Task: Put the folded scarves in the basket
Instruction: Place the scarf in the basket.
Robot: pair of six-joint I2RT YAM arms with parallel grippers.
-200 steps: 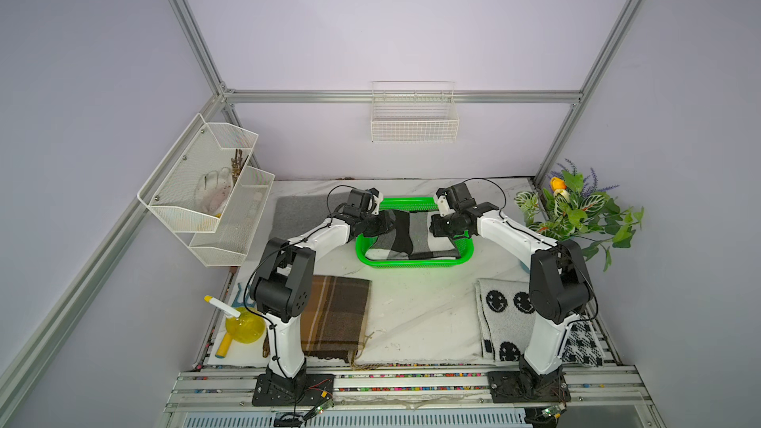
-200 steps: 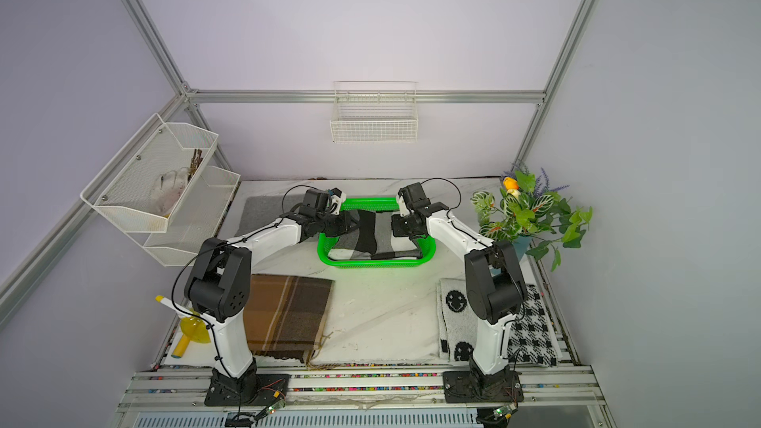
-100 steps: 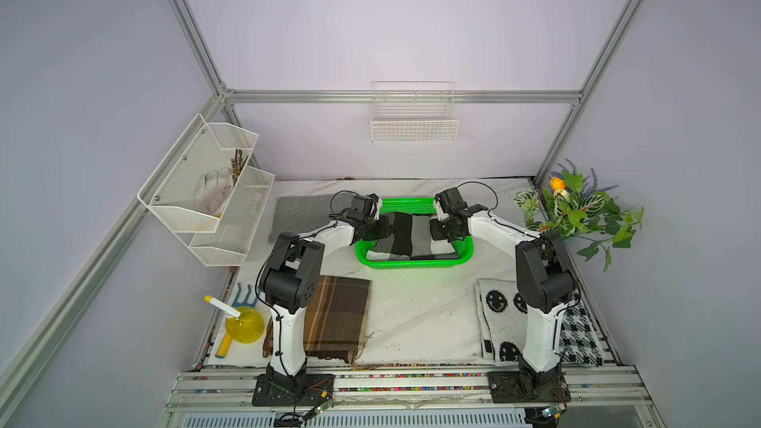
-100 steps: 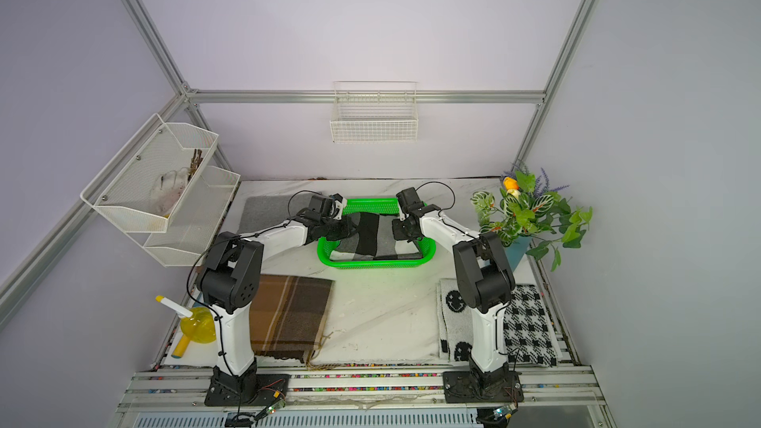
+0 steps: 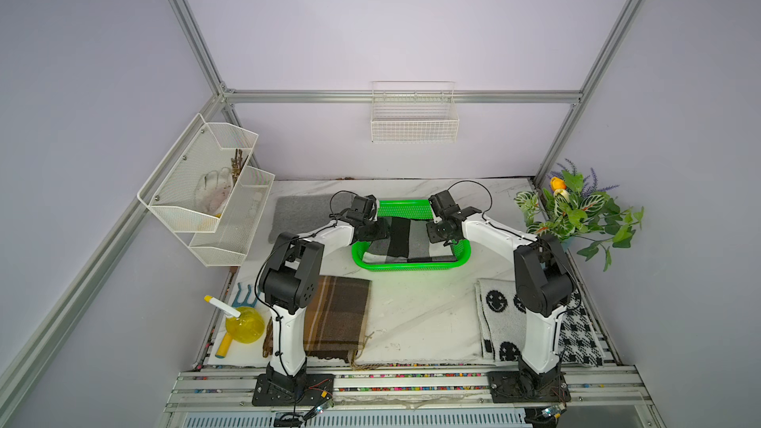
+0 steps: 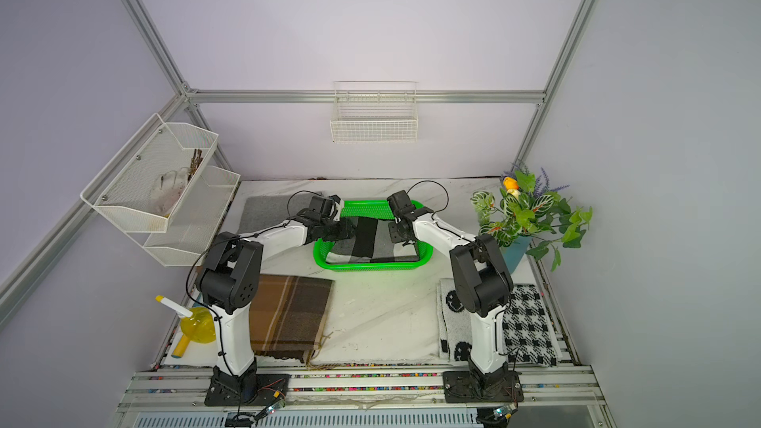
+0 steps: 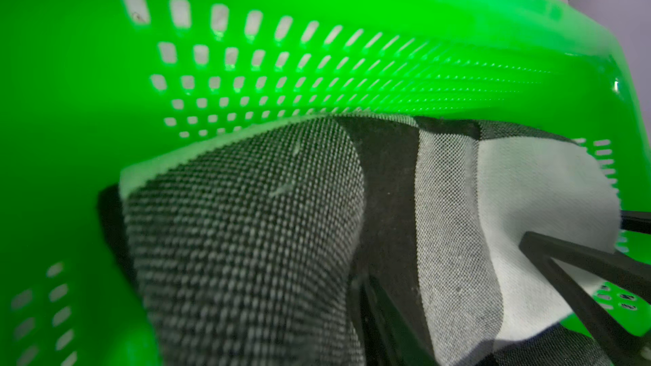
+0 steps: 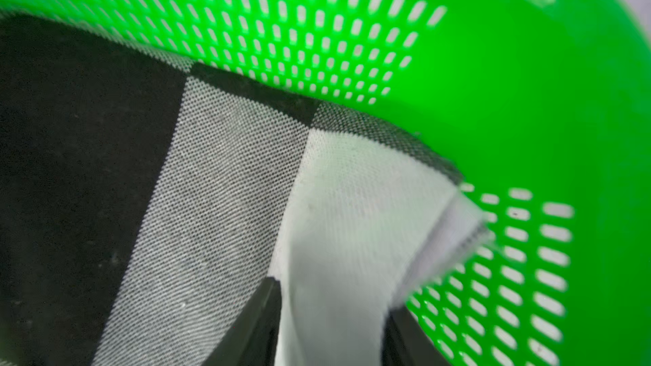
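The folded scarf, striped black, grey and white, lies inside the bright green perforated basket at the back middle of the table, in both top views. My left gripper is at the scarf's left end, inside the basket. In the left wrist view the scarf bulges over its jaws, which look parted. My right gripper is at the right end. Its fingers stand apart with loose white fabric between them, close to the basket wall.
A brown plaid cloth lies front left, and smiley and checked cloths lie front right. A grey mat and a mesh rack are back left. There is a plant back right and a yellow bottle front left.
Both grippers' jaws have parted at the scarf's ends. The scarf has settled lower and flatter in the basket. The arms stay at the basket.
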